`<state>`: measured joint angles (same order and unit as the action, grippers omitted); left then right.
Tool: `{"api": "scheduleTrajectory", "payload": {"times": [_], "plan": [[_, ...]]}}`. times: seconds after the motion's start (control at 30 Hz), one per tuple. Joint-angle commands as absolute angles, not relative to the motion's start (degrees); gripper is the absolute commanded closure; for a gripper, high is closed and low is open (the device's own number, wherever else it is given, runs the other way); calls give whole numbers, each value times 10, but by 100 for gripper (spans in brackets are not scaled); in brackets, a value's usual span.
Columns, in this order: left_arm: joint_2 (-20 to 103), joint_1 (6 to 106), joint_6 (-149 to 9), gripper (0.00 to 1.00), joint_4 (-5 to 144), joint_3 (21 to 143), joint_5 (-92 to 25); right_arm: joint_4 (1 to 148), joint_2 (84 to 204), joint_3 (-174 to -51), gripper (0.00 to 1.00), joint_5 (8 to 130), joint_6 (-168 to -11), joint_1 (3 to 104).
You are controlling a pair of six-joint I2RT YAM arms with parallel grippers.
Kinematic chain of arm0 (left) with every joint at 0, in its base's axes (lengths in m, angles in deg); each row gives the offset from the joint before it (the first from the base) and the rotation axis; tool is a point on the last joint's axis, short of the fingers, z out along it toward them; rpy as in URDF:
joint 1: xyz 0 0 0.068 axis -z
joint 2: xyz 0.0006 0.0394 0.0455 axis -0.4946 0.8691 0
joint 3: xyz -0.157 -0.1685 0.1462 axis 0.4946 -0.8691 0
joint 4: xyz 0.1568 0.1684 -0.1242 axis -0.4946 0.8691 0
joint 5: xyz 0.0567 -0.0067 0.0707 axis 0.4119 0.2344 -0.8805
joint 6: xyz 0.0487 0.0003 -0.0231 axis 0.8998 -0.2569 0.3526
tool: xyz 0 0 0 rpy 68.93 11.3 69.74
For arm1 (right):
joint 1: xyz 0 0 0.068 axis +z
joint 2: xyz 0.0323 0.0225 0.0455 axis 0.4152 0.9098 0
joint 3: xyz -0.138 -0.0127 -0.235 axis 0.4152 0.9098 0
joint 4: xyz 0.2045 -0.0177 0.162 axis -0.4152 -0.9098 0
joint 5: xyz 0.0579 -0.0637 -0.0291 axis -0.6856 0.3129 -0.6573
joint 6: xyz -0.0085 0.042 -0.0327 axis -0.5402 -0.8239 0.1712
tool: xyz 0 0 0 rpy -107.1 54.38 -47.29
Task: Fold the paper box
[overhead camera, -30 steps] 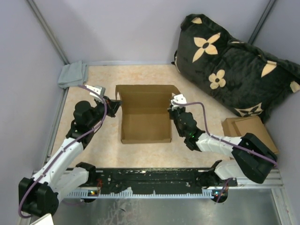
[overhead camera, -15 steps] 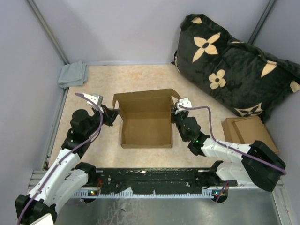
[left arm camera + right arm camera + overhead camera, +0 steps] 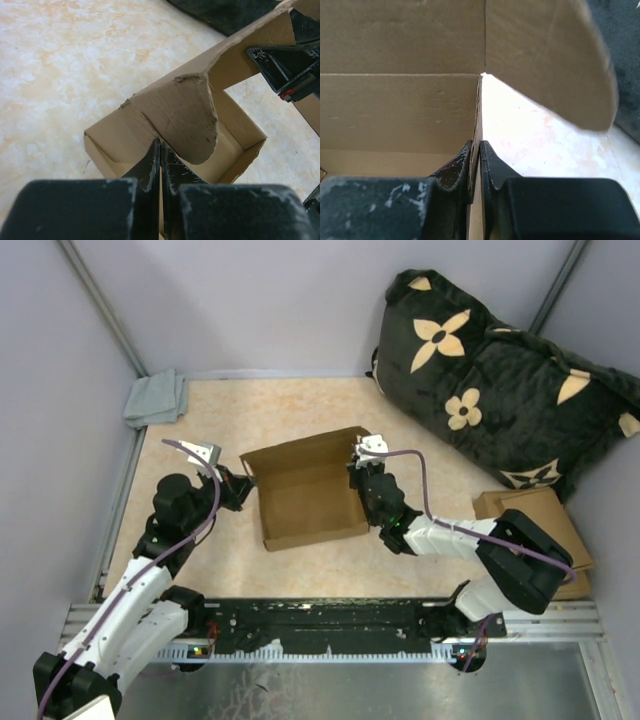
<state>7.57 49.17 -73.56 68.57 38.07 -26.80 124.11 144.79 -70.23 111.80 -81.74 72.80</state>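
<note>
room to pass before the paper box (image 3: 305,495); pillow (image 3: 500,380) blocks far right.

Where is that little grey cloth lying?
In the overhead view, the folded grey cloth lies in the far left corner of the table, beyond the left arm.

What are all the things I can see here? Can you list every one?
box: one, brown, open, middle of the table
cardboard piece: one, smaller, brown, right side, by the pillow
pillow: one, black with beige flowers, far right corner
cloth: one, grey, far left corner
table: one, beige, under everything
left gripper: one, black, shut on the box's left side
right gripper: one, black, shut on the box's right side
</note>
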Motion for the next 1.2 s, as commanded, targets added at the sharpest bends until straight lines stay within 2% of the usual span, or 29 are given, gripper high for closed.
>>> {"api": "scheduleTrajectory", "payload": {"times": [0.0, 0.03, 0.1, 0.27, 0.37, 0.47, 0.5, 0.7, 0.8, 0.9, 1.03, 1.17], "plan": [[87, 499, -742, 100, 702, 391, -247, 1258, 1400, -679, 88, 1109, -885, 748], [88, 499, -742, 100, 704, 391, -246, 1248, 1387, -663, 85, 1110, -897, 748], [87, 499, -744, 100, 710, 388, -248, 1214, 1353, -634, 69, 1103, -920, 748], [60, 501, -750, 99, 746, 385, -256, 1041, 1212, -582, 50, 1061, -986, 749], [33, 501, -752, 91, 785, 393, -271, 896, 1087, -577, 42, 1024, -1029, 749], [-2, 502, -763, 75, 837, 407, -291, 762, 975, -575, 40, 1005, -1074, 749], [-11, 502, -777, 73, 861, 415, -306, 722, 937, -575, 40, 1003, -1091, 749], [-37, 502, -868, 69, 1028, 489, -378, 540, 785, -593, 40, 1037, -1181, 749], [-49, 502, -909, 69, 1076, 517, -388, 514, 795, -615, 40, 1047, -1195, 749], [-70, 502, -927, 64, 1066, 510, -389, 511, 865, -647, 39, 1039, -1194, 749], [-64, 502, -927, 57, 1007, 479, -364, 501, 997, -726, 30, 1034, -1184, 748], [14, 502, -917, 54, 959, 461, -326, 502, 1110, -801, 20, 1009, -1159, 727]]}}
